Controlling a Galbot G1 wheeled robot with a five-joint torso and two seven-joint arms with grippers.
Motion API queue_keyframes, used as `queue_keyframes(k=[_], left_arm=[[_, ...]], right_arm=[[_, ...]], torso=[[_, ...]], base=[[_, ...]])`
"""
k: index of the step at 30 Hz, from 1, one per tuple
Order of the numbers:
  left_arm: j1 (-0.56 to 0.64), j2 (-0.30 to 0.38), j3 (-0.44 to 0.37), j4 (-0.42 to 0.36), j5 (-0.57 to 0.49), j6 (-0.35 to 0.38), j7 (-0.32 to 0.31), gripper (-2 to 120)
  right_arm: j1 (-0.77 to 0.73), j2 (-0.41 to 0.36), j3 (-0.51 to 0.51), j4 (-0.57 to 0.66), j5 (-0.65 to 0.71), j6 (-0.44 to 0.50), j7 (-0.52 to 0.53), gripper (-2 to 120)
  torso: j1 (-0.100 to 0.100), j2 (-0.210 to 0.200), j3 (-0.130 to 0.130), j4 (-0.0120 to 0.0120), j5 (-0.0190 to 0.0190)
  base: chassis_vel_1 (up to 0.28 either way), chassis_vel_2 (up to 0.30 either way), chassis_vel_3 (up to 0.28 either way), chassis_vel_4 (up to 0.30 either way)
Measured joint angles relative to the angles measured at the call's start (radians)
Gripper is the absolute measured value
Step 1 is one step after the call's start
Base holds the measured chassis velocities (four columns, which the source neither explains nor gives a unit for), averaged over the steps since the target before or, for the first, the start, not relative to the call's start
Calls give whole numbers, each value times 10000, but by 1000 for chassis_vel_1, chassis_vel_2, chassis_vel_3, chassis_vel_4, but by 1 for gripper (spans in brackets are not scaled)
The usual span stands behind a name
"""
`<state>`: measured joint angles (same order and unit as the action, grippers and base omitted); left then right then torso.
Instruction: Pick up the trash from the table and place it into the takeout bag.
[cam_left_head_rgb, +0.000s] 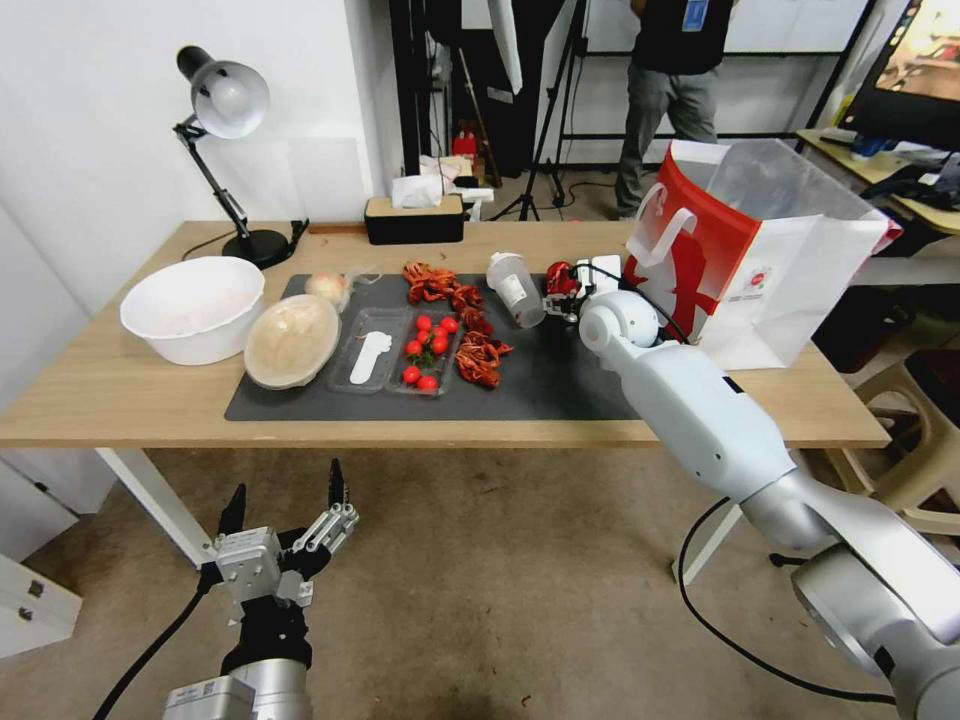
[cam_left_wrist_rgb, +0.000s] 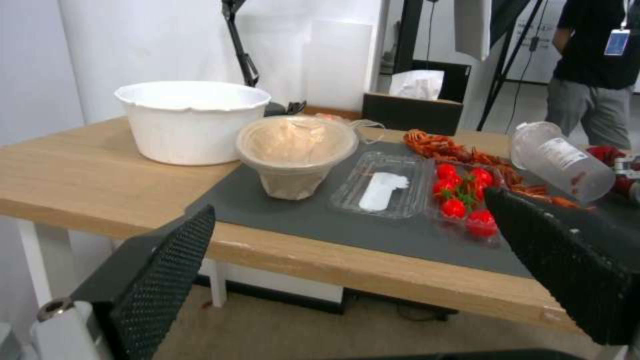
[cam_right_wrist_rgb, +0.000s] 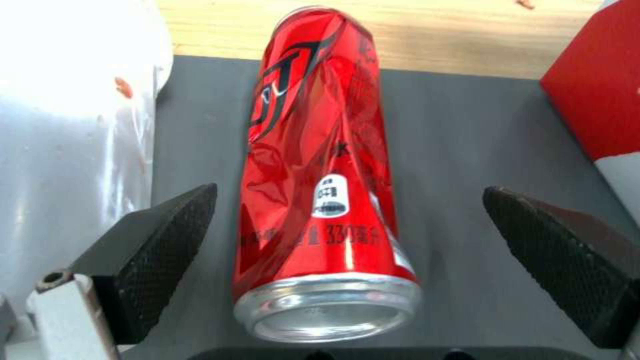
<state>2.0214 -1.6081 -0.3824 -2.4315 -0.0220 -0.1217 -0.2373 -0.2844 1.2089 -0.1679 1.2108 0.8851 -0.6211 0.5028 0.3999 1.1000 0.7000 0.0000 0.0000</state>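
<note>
Beside the clear cup (cam_right_wrist_rgb: 73, 135), jaws straddle the can (cam_right_wrist_rgb: 320, 175).

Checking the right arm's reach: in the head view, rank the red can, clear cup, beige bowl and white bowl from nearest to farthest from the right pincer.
1. Red can, at the right pincer.
2. Clear cup, beside it.
3. Beige bowl, mat's left end.
4. White bowl, off the mat.

The robot had glossy white rounded arm shells, black cables, and black knurled fingers (cam_right_wrist_rgb: 167, 250) on silver claw housings.
</note>
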Motion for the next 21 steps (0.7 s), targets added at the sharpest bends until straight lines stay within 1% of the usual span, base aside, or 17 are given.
queue_keyframes(k=[12,20,21], left_arm=[[5,0,-2,28,10,-19,-12,100],[-14,0,2,51,20,-32,-15,100],[-16,0,3,52,22,-34,-16,100]], right_arm=[[76,117,152,-478,-16,150,-568,100],[122,133,165,-568,-28,197,-745,90],[129,143,165,-585,-23,196,-746,85]], torso=[[0,0,0,1,1],[0,0,0,0,0],[0,0,0,0,0]], base=[[0,0,0,0],[0,0,0,0],[0,0,0,0]])
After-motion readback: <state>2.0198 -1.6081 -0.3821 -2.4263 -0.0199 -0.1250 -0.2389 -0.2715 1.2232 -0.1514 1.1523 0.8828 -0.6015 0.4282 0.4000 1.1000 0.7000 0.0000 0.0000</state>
